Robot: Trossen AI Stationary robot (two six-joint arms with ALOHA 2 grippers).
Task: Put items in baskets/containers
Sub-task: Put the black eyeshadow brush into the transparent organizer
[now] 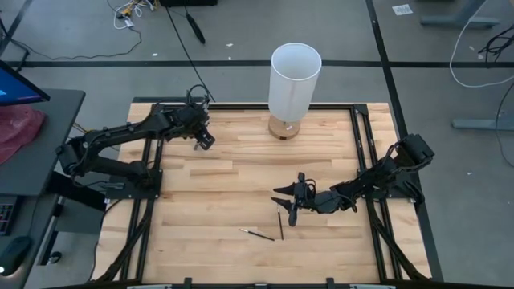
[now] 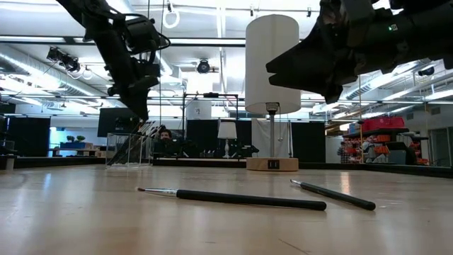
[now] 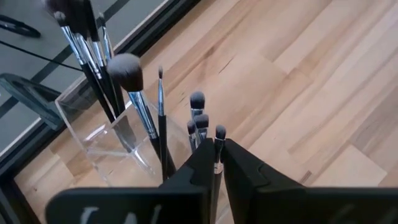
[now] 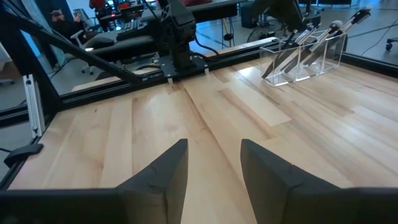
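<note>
Left claw [image 3: 216, 163] at the counter's [image 1: 241, 177] far left corner, above the clear acrylic brush holder [image 3: 102, 134], fingers together on a thin brush [image 3: 217, 140]; the holder already carries several brushes. Right claw [image 1: 291, 201] hovers near the counter's middle, fingers apart and empty, just above two loose brushes [image 1: 269, 230] lying on the wood; a white-shaded lamp [image 1: 293, 80] stands at the far edge. No legible writing or brand marks.

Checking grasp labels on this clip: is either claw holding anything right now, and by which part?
The left claw pinches a thin brush just below its bristle tuft, over the clear container. The right claw is open and empty above the table.
</note>
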